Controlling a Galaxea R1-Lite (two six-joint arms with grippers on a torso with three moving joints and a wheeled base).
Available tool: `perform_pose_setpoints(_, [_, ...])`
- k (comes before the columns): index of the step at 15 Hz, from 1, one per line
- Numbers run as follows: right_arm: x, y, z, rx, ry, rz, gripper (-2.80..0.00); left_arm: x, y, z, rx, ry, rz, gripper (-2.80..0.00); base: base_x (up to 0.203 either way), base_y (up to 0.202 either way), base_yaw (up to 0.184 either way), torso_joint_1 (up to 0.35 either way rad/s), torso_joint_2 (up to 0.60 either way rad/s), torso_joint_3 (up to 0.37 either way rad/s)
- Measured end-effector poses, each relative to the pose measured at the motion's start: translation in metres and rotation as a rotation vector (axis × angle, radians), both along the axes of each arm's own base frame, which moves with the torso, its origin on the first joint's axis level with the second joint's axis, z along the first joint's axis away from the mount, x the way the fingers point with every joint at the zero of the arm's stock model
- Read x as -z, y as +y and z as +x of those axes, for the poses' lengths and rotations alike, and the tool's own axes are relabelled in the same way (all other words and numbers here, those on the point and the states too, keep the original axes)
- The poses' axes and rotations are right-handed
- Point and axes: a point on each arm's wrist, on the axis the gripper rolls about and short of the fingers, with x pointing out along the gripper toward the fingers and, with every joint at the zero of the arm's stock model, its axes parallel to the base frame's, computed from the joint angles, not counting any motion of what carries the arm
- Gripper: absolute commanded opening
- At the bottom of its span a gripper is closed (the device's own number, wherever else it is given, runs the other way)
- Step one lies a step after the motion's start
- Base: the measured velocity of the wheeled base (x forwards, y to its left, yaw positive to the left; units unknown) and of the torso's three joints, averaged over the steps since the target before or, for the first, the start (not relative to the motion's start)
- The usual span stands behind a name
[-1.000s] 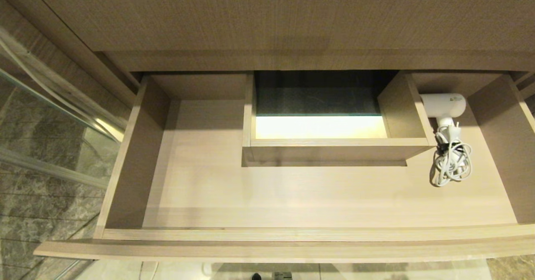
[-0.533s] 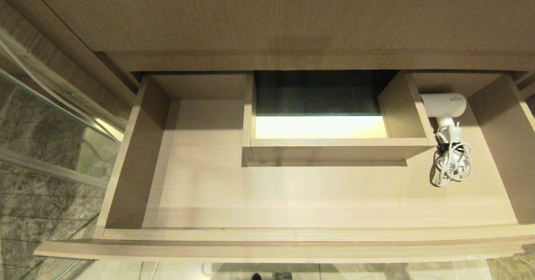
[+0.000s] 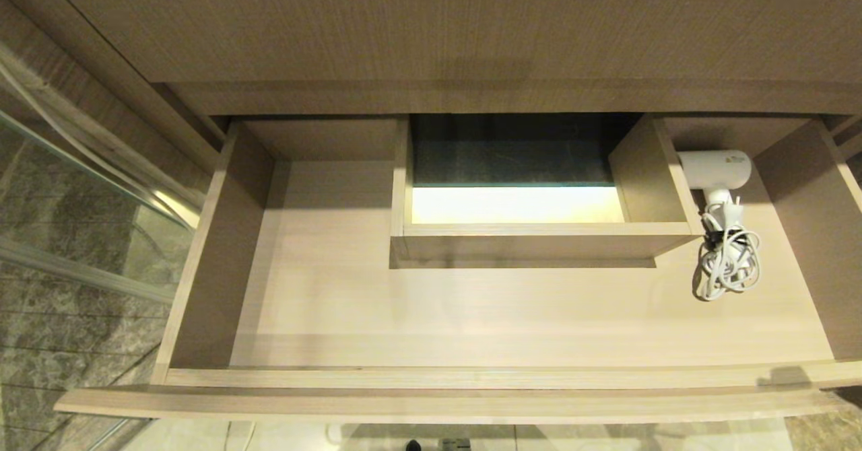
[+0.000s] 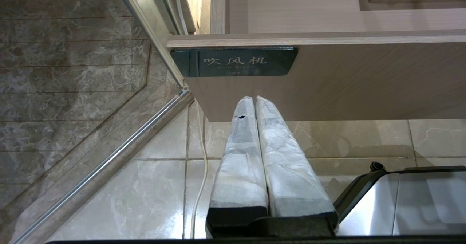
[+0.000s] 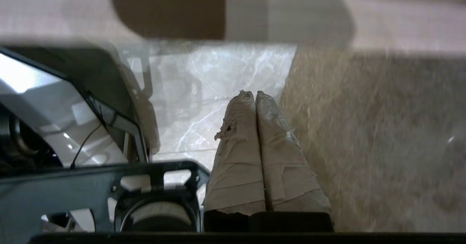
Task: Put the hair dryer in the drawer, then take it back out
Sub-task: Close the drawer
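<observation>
Wood-grain laminate in a pale tone forms the wide, shallow drawer [image 3: 471, 316], which is pulled fully out beneath a darker, taller wood-grain panel [image 3: 444, 27]. A boxed rectangular cut-out [image 3: 539, 239] is set into the middle of the drawer's back, its walls of the same laminate, and a lit strip is seen within it. Polished pale beige marble tiles [image 4: 120, 193] cover the floor below, and a glass partition with a metal rail [image 3: 81, 188] is seen on the left of the head view.

On the drawer's front face a small dark rectangular label [image 4: 235, 62] with pale lettering is fixed at one upper corner. The white plastic hair dryer [image 3: 717, 168] lies inside the drawer at the back right, its smooth cylindrical barrel pressed beside the cut-out's right wall, with its handle pointing toward the drawer front. Its white cord [image 3: 728, 266] is bundled in loose loops on the drawer floor just in front of the handle.

The left gripper [image 4: 254, 100] is held below the drawer front, its tape-wrapped fingers pressed together with nothing between them. The right gripper [image 5: 254, 94] is likewise closed on nothing, its frayed wrapped fingers seen over marble floor beside a wood-grain surface.
</observation>
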Motion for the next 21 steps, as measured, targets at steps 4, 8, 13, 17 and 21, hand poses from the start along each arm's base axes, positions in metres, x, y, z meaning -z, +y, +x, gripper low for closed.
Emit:
perform_pose_setpoints(4, [0.002, -0.004, 0.015, -0.003, 0.009, 0.002, -2.80, 0.000, 0.000, 0.000, 0.000, 0.000, 0.000, -2.80, 0.000, 0.000, 0.000, 0.000, 0.00, 0.000])
perform_pose_setpoints(8, [-0.003, -0.009, 0.030, -0.005, -0.040, -0.009, -2.80, 0.000, 0.000, 0.000, 0.001, 0.000, 0.000, -2.80, 0.000, 0.000, 0.000, 0.000, 0.00, 0.000])
perform_pose_setpoints(13, [-0.026, -0.015, 0.055, -0.039, -0.217, -0.030, -2.80, 0.000, 0.000, 0.000, 0.000, 0.000, 0.000, -2.80, 0.000, 0.000, 0.000, 0.000, 0.00, 0.000])
perform_pose_setpoints(17, [-0.062, -0.018, 0.086, -0.096, -0.461, -0.083, -2.80, 0.000, 0.000, 0.000, 0.000, 0.000, 0.000, -2.80, 0.000, 0.000, 0.000, 0.000, 0.00, 0.000])
perform_pose_setpoints(21, [-0.107, -0.020, 0.125, -0.151, -0.743, -0.151, -2.80, 0.000, 0.000, 0.000, 0.000, 0.000, 0.000, -2.80, 0.000, 0.000, 0.000, 0.000, 0.00, 0.000])
